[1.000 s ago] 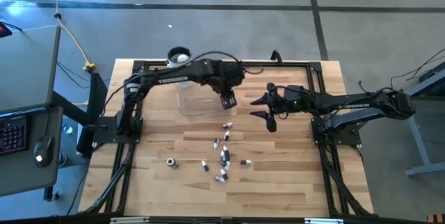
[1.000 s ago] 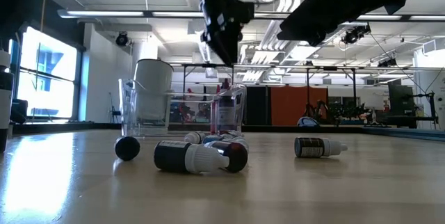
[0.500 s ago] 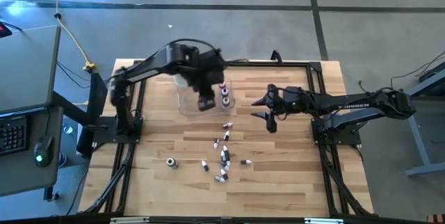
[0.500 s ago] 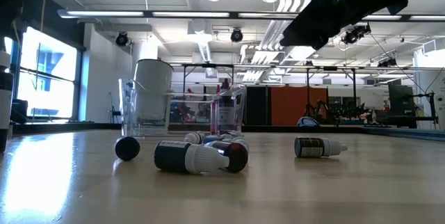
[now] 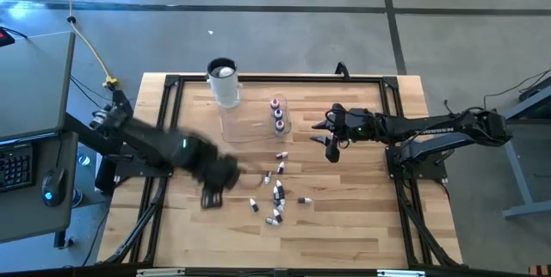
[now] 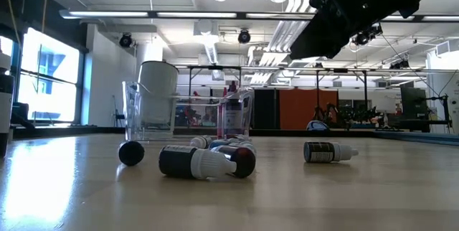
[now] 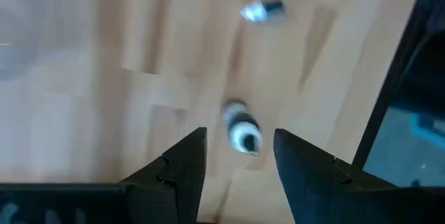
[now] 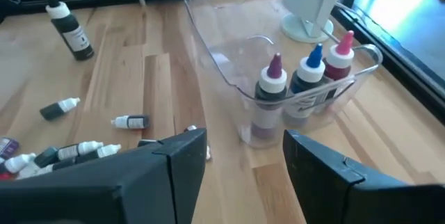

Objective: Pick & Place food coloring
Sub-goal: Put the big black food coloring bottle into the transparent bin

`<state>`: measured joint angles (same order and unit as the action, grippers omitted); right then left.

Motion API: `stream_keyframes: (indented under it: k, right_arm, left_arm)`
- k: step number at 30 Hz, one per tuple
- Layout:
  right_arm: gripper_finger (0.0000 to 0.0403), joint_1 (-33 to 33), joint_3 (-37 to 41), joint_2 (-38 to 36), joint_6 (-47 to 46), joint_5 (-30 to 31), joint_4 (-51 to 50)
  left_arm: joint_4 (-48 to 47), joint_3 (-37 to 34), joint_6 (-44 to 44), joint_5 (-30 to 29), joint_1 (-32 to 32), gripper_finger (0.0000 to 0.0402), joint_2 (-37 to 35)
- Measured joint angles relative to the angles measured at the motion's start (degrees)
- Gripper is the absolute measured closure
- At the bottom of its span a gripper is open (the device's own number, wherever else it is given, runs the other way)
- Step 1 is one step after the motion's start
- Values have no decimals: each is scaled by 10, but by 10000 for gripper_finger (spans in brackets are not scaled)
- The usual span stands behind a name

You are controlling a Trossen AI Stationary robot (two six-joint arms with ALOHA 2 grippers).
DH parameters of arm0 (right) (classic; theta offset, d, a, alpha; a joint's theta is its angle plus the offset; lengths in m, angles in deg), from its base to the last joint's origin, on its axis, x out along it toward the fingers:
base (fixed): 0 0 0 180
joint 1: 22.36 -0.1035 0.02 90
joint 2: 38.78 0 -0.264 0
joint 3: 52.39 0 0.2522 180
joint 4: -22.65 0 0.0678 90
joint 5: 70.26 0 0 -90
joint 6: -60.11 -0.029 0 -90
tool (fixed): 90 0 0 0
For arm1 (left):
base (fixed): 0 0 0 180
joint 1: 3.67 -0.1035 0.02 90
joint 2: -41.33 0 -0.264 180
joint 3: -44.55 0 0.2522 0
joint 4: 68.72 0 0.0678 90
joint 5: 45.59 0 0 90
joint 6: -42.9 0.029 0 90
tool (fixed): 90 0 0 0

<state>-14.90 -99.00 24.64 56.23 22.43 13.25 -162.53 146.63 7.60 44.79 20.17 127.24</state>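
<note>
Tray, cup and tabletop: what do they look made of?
Tray: looks like clear, glossy, thin plastic; the table and three bottles show through its walls, and its rim catches highlights.
Cup: white, matte, probably plastic or paper; the look leaves it open.
Tabletop: light wood planks with visible seams and grain, smooth with a slight sheen in the low view.

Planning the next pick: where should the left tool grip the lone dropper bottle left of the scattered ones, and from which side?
Across its dark body below the whitish cap, straight down. The lone bottle stands upright below the open left tool, whose fingers should close on its narrow width. Right tool waits near the tray.
</note>
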Motion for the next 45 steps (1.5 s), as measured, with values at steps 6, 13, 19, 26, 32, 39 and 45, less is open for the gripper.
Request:
stream_keyframes:
  k: [6,13,19,26,32,39,45]
  right_arm:
    - [217,0,0,0,13,1,7]
    - [218,0,0,0,13,1,54]
    - [220,0,0,0,13,-2,75]
    - [222,0,0,0,13,-2,75]
    - [222,0,0,0,14,-3,75]
    - [221,0,0,0,14,-3,75]
    - [221,0,0,0,14,-3,75]
  left_arm:
    - [130,-127,-71,-17,114,236,-3]
    - [147,-186,-115,-60,133,236,-3]
    - [146,-186,-95,-61,133,236,-3]
    - [178,-187,-89,-60,127,236,-26]
    - [182,-186,-77,-39,98,236,-40]
    - [113,-186,-76,-36,90,236,-39]
    - [156,-186,-71,-40,92,236,-38]
